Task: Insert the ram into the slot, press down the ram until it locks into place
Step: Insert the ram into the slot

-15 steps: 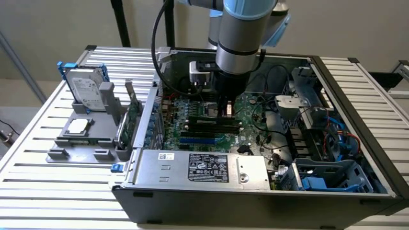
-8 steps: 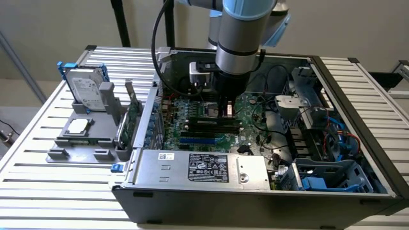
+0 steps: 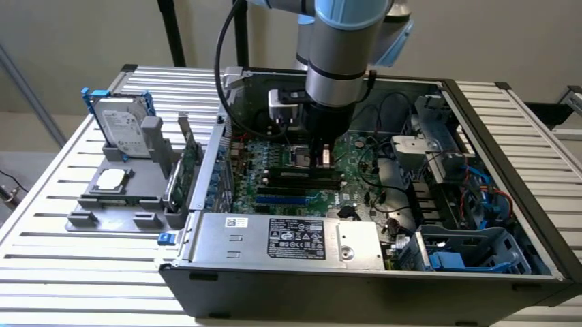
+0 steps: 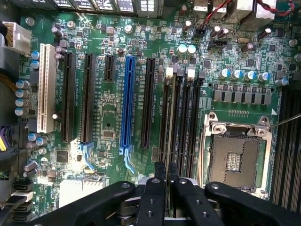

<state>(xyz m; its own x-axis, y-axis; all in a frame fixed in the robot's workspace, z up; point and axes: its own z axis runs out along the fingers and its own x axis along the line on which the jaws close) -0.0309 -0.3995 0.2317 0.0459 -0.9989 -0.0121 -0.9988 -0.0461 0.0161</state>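
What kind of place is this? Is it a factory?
Probably a robot lab or test workshop, though that is not certain. A robot arm reaches into an open computer case on a slatted metal table, with a hard drive standing in a gray holder beside it.

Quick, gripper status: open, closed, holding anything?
Gripper: closed on the ram, held edge-on at the black slots.
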